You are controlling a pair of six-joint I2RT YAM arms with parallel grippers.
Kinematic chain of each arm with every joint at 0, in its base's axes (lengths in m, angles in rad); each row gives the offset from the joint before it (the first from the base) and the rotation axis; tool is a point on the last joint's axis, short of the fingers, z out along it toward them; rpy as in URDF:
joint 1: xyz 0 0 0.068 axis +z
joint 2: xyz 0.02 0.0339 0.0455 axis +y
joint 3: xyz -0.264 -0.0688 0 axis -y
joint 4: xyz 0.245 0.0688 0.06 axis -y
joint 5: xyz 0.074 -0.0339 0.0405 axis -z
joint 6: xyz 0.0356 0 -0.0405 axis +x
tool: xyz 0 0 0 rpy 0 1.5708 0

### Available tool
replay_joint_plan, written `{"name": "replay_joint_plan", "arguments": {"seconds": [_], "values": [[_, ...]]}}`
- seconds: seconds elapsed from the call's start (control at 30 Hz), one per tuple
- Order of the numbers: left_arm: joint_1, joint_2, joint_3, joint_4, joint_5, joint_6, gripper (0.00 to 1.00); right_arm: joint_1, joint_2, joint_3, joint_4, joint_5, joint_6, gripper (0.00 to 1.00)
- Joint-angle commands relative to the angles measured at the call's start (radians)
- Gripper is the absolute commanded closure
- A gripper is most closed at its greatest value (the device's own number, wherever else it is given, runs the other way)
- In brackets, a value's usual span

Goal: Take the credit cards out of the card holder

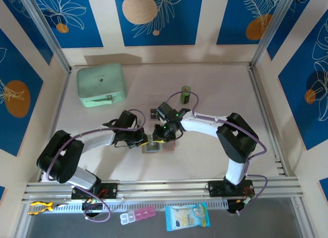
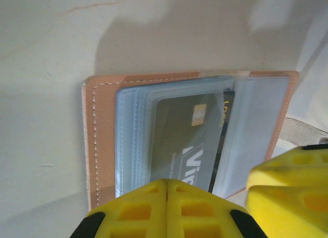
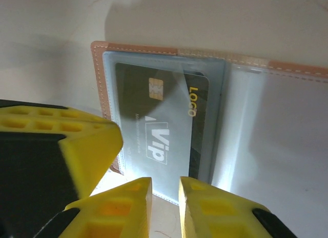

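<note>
Holder: holder (image 1: 155,147) (image 2: 102,145) (image 3: 98,94) lies open and flat at mid-counter (image 1: 220,94), its tan rim showing around clear sleeves (image 2: 136,140) (image 3: 218,120)
Card: one dark card (image 2: 184,140) (image 3: 159,120) with a gold chip and pale lettering sits inside the sleeves; its near edge is hidden behind the yellow tips
Left jaws: left jaws (image 1: 145,140) (image 2: 166,186) are pressed fully together, tips at the near edge of the sleeve stack, in line with the card; cannot tell whether sleeve or card is nipped between them
Right jaws: right jaws (image 1: 163,136) (image 3: 164,184) stand a little apart, with a narrow gap at the near edge of the sleeve that holds the card; contact with it unclear
Spacing: both pairs sit just beside each other at the holder's near edge; a right finger (image 2: 287,176) shows to the right of the left jaws, a left finger (image 3: 77,140) to the left of the right jaws
Elsewhere: mint case (image 1: 101,84) at far left and green cylinder (image 1: 185,94) beyond the right wrist, both well apart from the holder
</note>
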Motion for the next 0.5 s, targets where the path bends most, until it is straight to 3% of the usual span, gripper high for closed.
{"name": "replay_joint_plan", "arguments": {"seconds": [0.0,0.47], "values": [[0.011,0.019,-0.009,-0.004,0.009,0.027,0.97,0.005,0.032,0.033,-0.004,-0.032,0.003,0.78],[0.011,0.021,-0.011,-0.041,-0.014,0.042,0.98,0.003,0.083,0.044,0.000,-0.034,0.003,0.73]]}}
